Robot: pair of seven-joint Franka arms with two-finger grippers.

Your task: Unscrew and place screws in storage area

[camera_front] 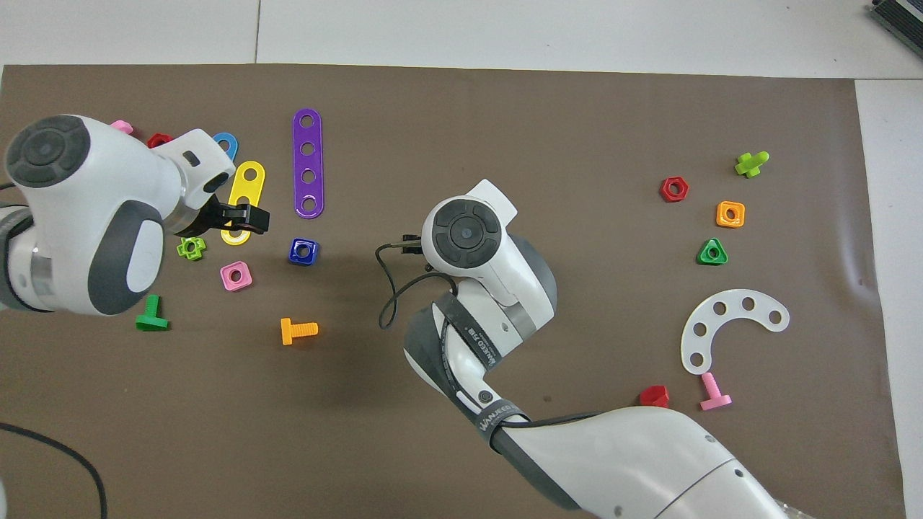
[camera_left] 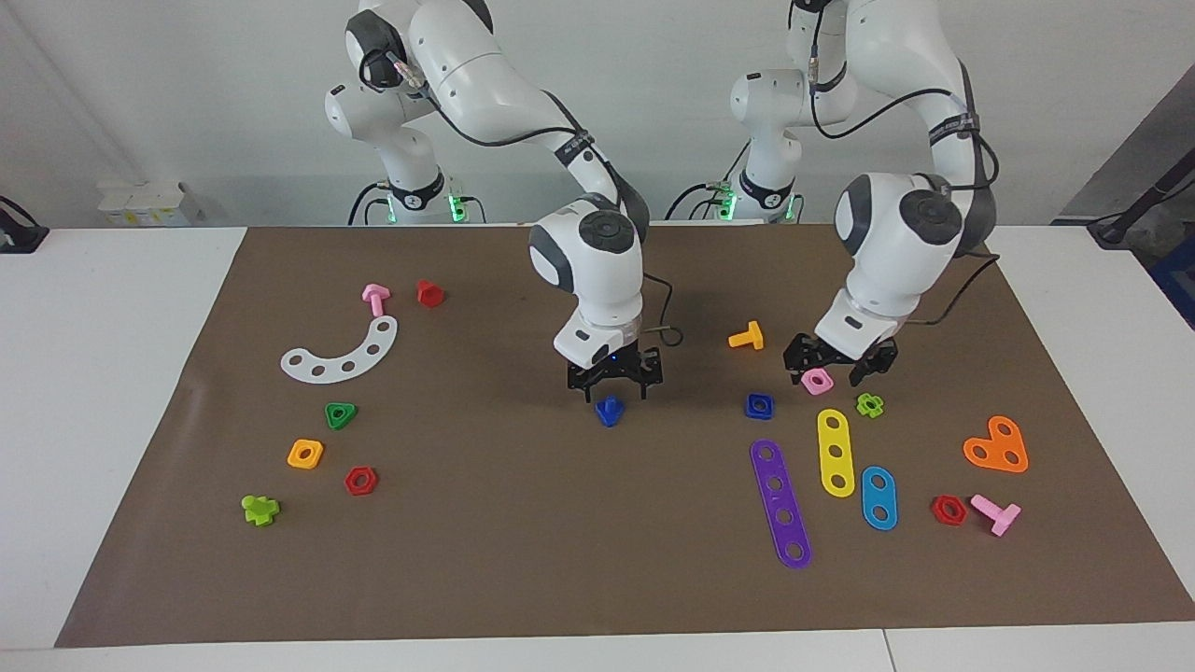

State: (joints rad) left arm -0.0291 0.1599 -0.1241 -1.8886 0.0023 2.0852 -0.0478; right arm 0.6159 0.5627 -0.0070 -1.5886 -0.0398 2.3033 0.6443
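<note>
Right gripper (camera_left: 614,381) spread open, empty, directly over blue triangular-headed bolt (camera_left: 609,411) mid-table. Blue square nut (camera_left: 759,405) toward left arm's end. Left gripper (camera_left: 837,366) open, empty, over yellow strip's end.

Six bolts lie on the worktop (camera_left: 121,392): a pink bolt (camera_left: 375,299) near the frame's top, a second pink bolt (camera_left: 996,512) lower down, an orange bolt (camera_left: 747,336), a blue bolt (camera_left: 609,411), a lime bolt (camera_left: 260,510) and a dark green bolt (camera_front: 151,315).

Seven nuts with holes: two red hexagonal nuts (camera_left: 360,480) (camera_left: 948,510), an orange square nut (camera_left: 305,454), a blue square nut (camera_left: 759,405), a pink square nut (camera_left: 817,381), a green triangular nut (camera_left: 341,415) and a lime cross-shaped nut (camera_left: 870,404).

One small red block (camera_left: 429,293).

Three straight strips: purple strip (camera_left: 780,504) with four holes, yellow strip (camera_left: 835,452) with three, blue strip (camera_left: 878,497) with two.

One white curved strip (camera_left: 344,355) with five holes.

One orange heart-shaped plate (camera_left: 996,455) with three holes.
</note>
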